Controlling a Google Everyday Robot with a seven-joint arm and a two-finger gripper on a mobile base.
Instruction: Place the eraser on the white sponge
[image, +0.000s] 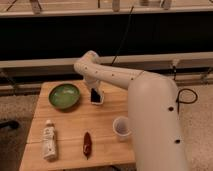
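My gripper (94, 91) hangs down from the white arm over the middle of the wooden table (75, 122), just right of the green bowl. The black eraser (94, 95) shows as a small dark upright block right at the gripper's tip. The white sponge (99, 101) lies directly beneath and to the right of it, touching or nearly touching the eraser. I cannot tell whether the eraser is held or rests on the sponge.
A green bowl (64, 95) sits at the table's back left. A white tube-like bottle (49, 140) lies at the front left, a slim dark-red object (87, 144) at the front middle, and a white paper cup (121, 128) at the right. My arm's bulky body covers the table's right side.
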